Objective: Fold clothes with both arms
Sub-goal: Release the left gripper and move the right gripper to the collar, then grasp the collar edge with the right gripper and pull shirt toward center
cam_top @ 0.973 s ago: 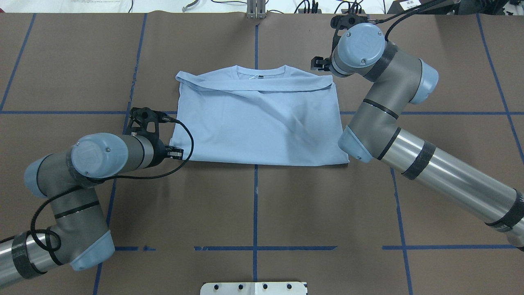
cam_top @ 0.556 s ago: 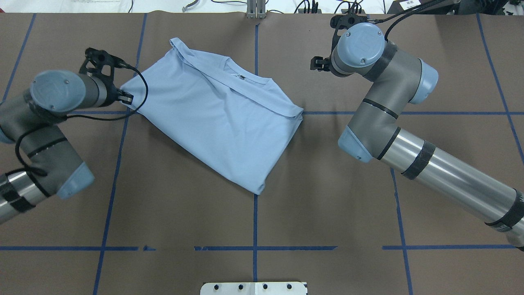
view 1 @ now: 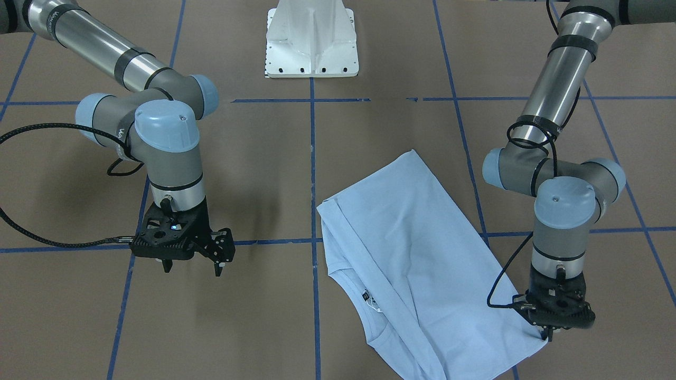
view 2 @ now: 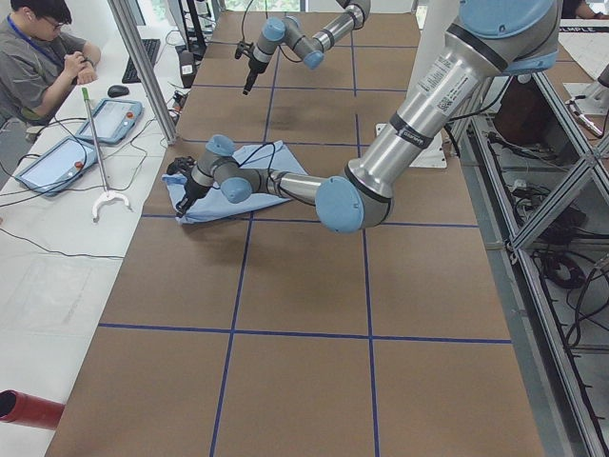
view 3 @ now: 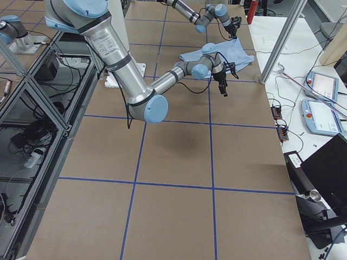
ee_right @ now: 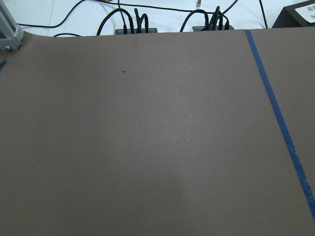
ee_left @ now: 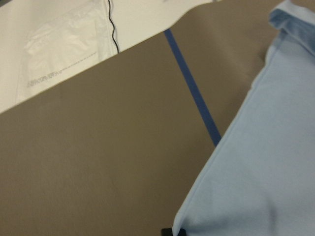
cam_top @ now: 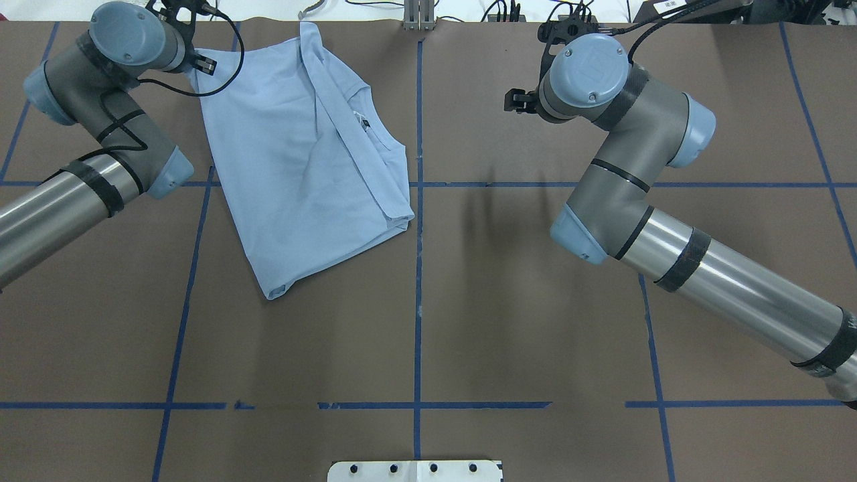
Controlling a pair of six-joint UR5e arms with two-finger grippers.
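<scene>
The desk point(cam_top: 469, 301) was covered with brown paper marked by blue tape lines point(cam_top: 416, 335). A seated person point(view 2: 38, 67) and two screened pendants point(view 2: 54, 164) were beside it.

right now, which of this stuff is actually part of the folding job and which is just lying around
For the job: T-shirt; left gripper, shut on its corner; right gripper, open, off the cloth.
Just lying about: white pedestal base; tablets on the side bench; red tube.
</scene>
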